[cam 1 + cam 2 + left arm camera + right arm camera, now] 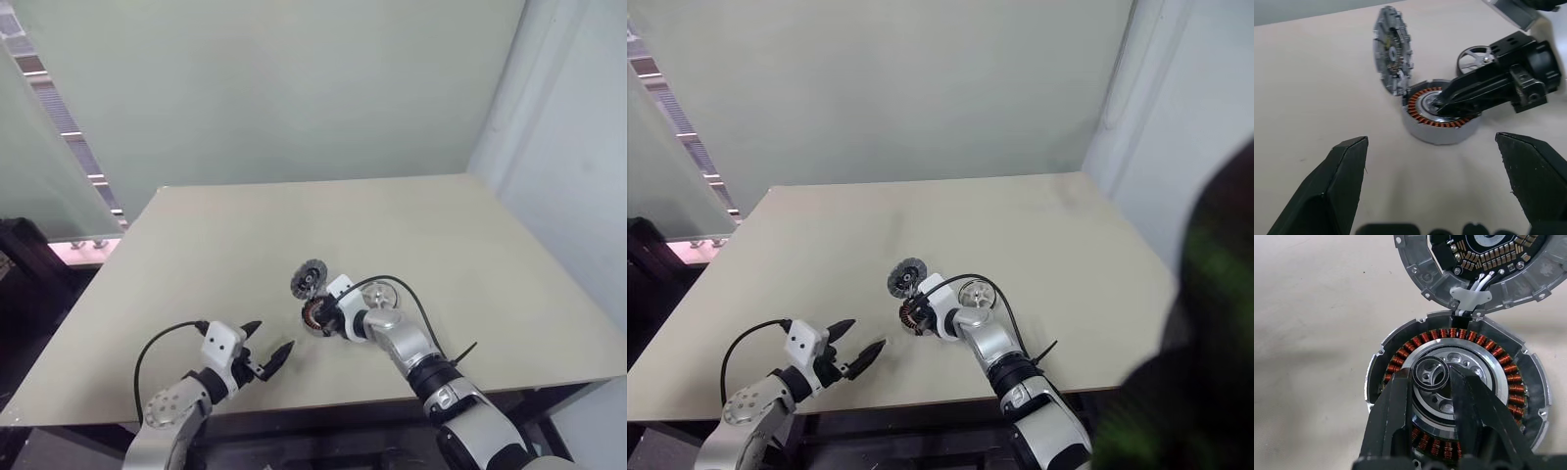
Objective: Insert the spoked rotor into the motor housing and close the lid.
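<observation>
The motor housing (1400, 355), a round puck with copper-red windings, lies mid-table with its top uncovered. The lid (310, 279) stands tilted up at the housing's far edge, joined to it by short white wires, its circuit side facing the housing. The spoked rotor (380, 294), a shiny silver disc, lies flat on the table just right of the housing. My right gripper (1432, 377) reaches down into the housing, with its fingers closed on either side of the small central hub ring. My left gripper (272, 336) hovers open and empty to the housing's left, pointing at it.
The beige table (245, 235) has bare surface all around the parts. Its front edge runs just beneath my arms. A black cable (416, 299) loops off my right wrist beside the rotor. A pale wall stands behind the table and a glass panel to the left.
</observation>
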### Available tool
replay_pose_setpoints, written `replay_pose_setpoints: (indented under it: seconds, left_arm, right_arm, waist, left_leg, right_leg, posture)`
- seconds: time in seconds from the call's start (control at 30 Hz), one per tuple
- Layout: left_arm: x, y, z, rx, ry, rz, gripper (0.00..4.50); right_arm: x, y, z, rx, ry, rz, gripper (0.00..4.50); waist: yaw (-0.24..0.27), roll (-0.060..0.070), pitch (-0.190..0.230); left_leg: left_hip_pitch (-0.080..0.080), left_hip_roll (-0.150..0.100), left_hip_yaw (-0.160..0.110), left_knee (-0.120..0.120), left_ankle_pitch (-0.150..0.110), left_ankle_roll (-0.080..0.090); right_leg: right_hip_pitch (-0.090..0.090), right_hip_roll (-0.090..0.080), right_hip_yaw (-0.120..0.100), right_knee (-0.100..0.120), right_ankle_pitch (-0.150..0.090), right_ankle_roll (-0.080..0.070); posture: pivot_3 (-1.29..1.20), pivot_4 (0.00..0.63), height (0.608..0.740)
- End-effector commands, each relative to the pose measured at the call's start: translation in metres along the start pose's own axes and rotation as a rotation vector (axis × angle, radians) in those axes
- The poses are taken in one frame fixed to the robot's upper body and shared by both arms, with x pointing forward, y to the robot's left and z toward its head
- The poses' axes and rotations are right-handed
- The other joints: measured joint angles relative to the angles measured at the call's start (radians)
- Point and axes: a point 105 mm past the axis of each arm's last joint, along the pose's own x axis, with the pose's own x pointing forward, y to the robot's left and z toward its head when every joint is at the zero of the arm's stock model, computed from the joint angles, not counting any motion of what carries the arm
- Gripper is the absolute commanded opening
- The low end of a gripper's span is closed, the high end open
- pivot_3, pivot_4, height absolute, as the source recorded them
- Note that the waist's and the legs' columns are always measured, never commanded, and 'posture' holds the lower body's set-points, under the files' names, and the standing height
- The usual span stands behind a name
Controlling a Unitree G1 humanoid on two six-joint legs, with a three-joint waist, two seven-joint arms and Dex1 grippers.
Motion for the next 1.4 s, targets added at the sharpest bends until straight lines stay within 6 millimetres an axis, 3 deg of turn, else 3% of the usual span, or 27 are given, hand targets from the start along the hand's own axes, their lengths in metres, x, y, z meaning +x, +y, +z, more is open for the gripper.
replay_pose_setpoints:
  seconds: [0.03,0.63,1.4]
  left_arm:
    - [-0.001,0.003,0.016,0.041,-0.048,0.005,4.50]
    - [0.006,-0.001,0.016,0.038,-0.055,-0.017,4.50]
    - [0.006,-0.001,0.017,0.045,-0.053,-0.020,4.50]
  right_arm:
    - [0.000,-0.001,0.008,-0.013,-0.019,0.001,0.80]
    - [-0.009,-0.019,0.012,-0.033,-0.018,-0.049,0.80]
    - [-0.003,-0.009,0.011,-0.026,-0.018,-0.027,0.80]
  waist:
    - [0.000,0.000,0.000]
    - [0.001,0.000,0.000]
    - [0.001,0.000,0.000]
  left_leg:
    - [0.000,0.000,0.000,0.000,0.000,0.000]
    - [0.000,0.000,0.000,0.000,0.000,0.000]
    - [0.000,0.001,0.000,0.000,0.000,0.000]
  right_leg:
    - [0.000,0.000,0.000,0.000,0.000,0.000]
    - [0.000,0.000,0.000,0.000,0.000,0.000]
    - [0.000,0.001,0.000,0.000,0.000,0.000]
  posture:
    - [0.00,0.000,0.740]
    - [0.00,0.000,0.740]
    - [0.00,0.000,0.740]
